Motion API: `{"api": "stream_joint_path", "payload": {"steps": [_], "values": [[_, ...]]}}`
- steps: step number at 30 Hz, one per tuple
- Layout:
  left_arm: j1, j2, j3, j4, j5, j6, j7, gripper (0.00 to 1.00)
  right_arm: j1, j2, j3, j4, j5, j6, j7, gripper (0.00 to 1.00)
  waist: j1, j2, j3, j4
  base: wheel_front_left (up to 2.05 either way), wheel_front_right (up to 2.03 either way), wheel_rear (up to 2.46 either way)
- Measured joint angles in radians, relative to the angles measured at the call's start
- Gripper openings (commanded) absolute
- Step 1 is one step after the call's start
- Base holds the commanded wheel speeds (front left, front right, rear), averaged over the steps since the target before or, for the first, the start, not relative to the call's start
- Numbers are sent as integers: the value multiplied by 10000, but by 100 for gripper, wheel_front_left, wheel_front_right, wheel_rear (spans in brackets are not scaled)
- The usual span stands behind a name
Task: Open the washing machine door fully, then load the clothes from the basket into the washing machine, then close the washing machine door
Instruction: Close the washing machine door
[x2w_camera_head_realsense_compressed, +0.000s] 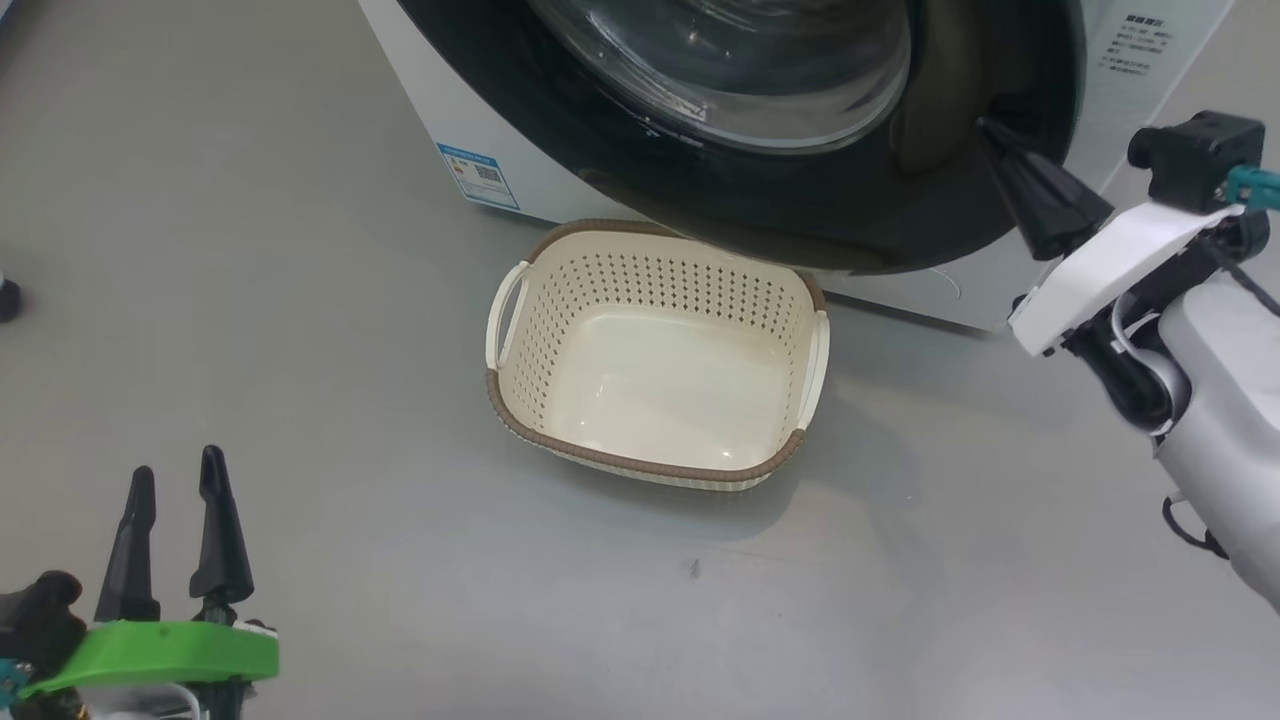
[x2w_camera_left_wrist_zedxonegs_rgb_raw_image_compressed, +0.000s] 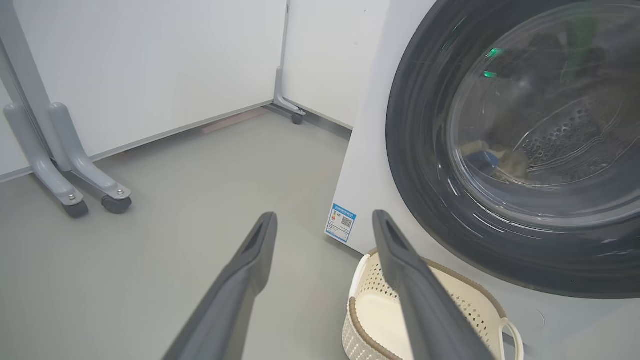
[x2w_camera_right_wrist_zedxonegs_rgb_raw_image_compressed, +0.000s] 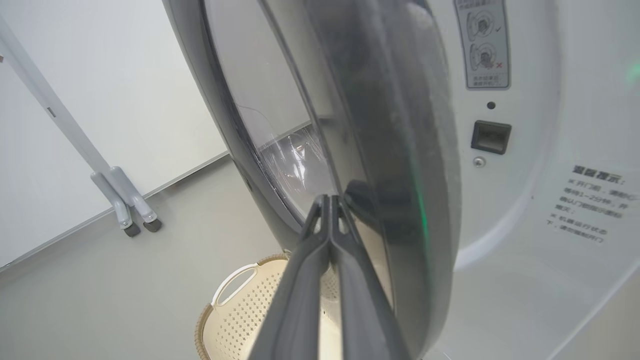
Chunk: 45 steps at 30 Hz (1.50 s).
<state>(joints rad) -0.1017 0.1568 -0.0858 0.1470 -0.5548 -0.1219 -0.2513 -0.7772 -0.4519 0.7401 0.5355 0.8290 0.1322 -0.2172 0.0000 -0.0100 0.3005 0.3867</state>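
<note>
The washing machine is a white box with its black washing machine door standing slightly ajar. In the right wrist view I see the door edge-on, with a gap to the white front panel. My right gripper is shut, its tips against the door's outer face near the free edge. The cream basket sits on the floor below the door with nothing in it. Through the glass, clothes show dimly in the drum. My left gripper hangs open at the lower left, holding nothing.
A blue label sticker marks the machine's lower left corner. Grey wheeled frame legs stand by the white wall to the left. A small dark object sits at the far left edge. Grey floor lies in front of the basket.
</note>
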Motion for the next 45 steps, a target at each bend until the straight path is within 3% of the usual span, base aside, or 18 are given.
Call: {"api": "stream_joint_path", "payload": {"steps": [16,26,38,39,43,44,45], "values": [[-430,-232,-184,-40,-92,0,0,100,-1775,-596,-121,1035,-27,2,414,0,0,0,830,373,0,0,0],[-627,-301,-171,132,-92,0,0,100,-2206,-360,-420,1682,-4,111,226,0,1,0,1031,514,0,0,0],[-634,-278,-132,226,-75,0,-2,100,-2186,79,132,2113,27,0,38,0,0,0,620,284,0,0,0],[-634,-276,-117,232,-73,0,0,100,-2157,134,192,2092,69,0,-2,2,0,0,570,261,0,0,0],[-633,-199,-15,268,-31,0,-2,100,-1873,416,543,1956,157,-2,-161,64,0,0,262,105,0,0,0],[-633,-174,-12,274,0,0,-2,100,-1776,510,631,1925,178,-2,-163,91,0,0,189,66,0,0,0],[-632,-151,-12,284,15,0,0,100,-1658,602,692,1885,203,-2,-167,100,0,0,112,23,0,0,0]]}}
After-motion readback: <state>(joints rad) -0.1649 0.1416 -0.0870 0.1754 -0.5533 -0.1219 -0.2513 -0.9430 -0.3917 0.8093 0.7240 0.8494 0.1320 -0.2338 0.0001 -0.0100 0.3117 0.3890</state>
